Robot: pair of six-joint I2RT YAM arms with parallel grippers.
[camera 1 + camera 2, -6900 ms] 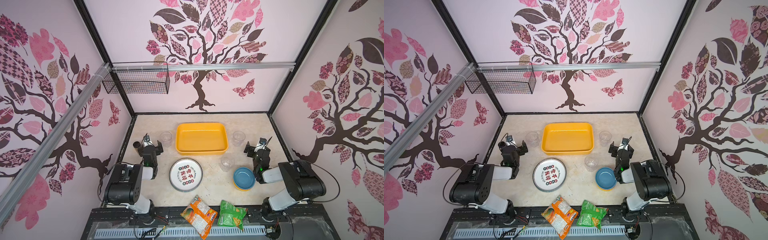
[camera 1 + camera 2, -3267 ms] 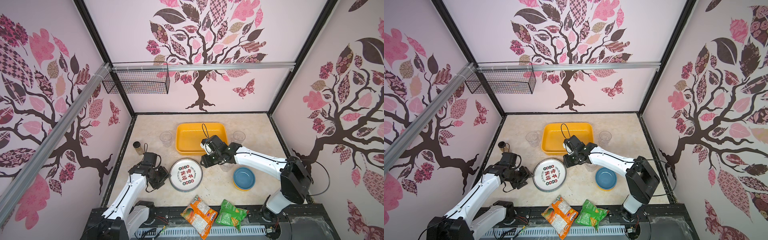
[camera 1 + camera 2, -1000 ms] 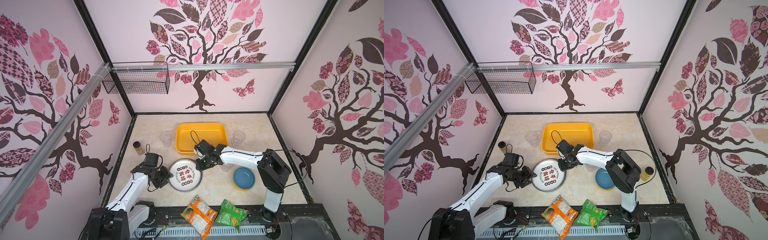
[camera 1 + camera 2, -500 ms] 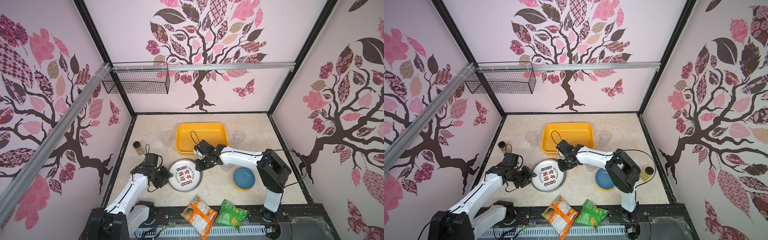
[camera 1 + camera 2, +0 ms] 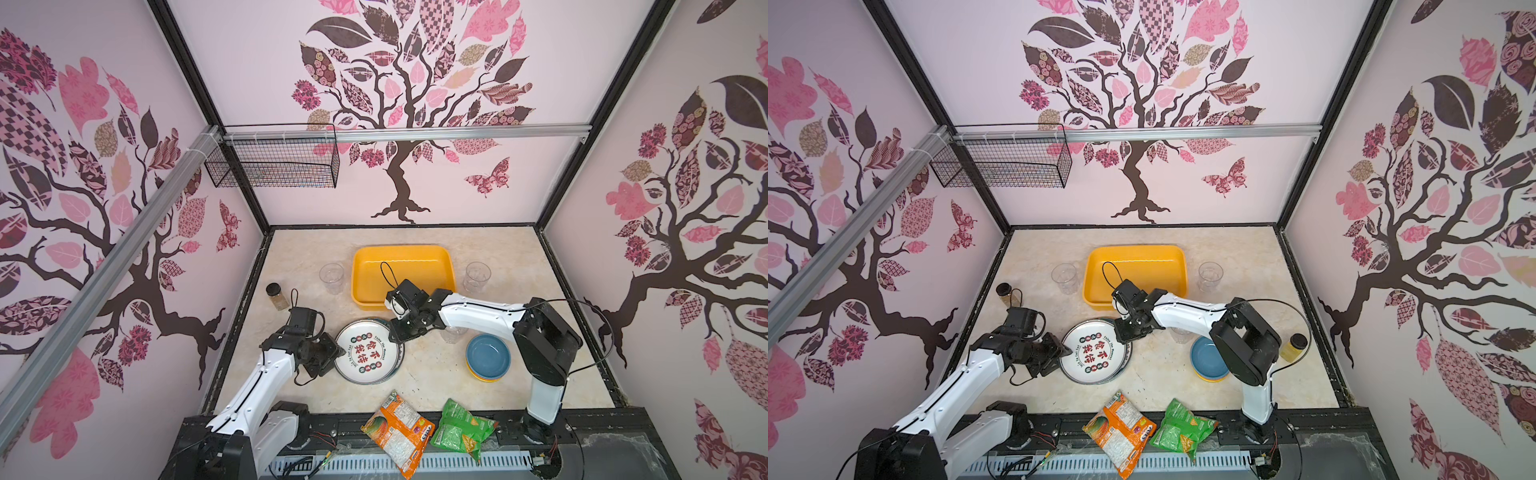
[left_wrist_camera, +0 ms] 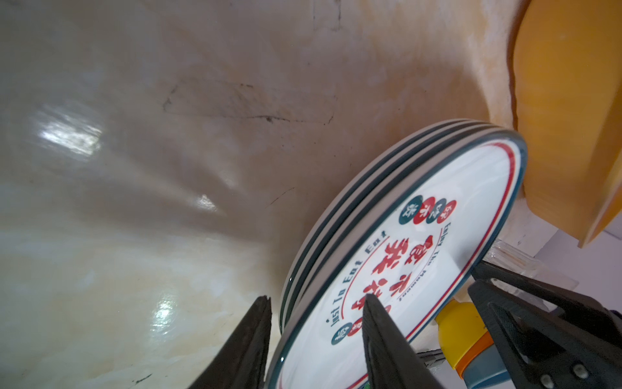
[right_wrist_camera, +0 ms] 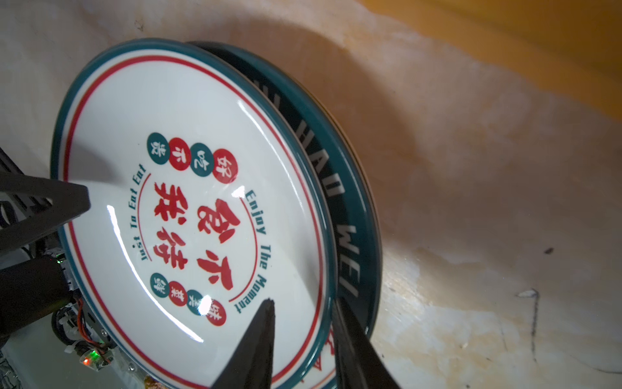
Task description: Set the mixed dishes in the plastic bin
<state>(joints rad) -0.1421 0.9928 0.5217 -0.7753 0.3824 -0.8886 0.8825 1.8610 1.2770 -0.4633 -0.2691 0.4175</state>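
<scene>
Both arms are now reached in from the sides of the bench (image 5: 436, 386) and meet at the stack of plates (image 6: 336, 225), which sits where it sat before, just in front of the plastic bin (image 5: 415, 272). Over the last second the arms hardly move; the left hand (image 6: 316, 299) narrows a little and the top plate slides slightly to the left. It is about half open, astride the near rim of the whole stack, one finger beside the lowest plate and one over the printed face, with a sliver of bench showing, so it does not look clamped

The right hand (image 7: 303, 303) is drawn in narrow on the far rim of the top plate (image 5: 368, 351): one finger lies on its white face, the other is wedged between it and the dark green plate (image 7: 350, 242) beneath, so the top plate looks pinched and sits slightly off the pile

By my reading this is the grasp of the first dish. The bin holds nothing, and the blue bowl (image 5: 487, 357) and a clear cup (image 5: 331, 275) wait on the bench. The next move is likely a lift and a short carry back into the bin, with the lower plates left behind
</scene>
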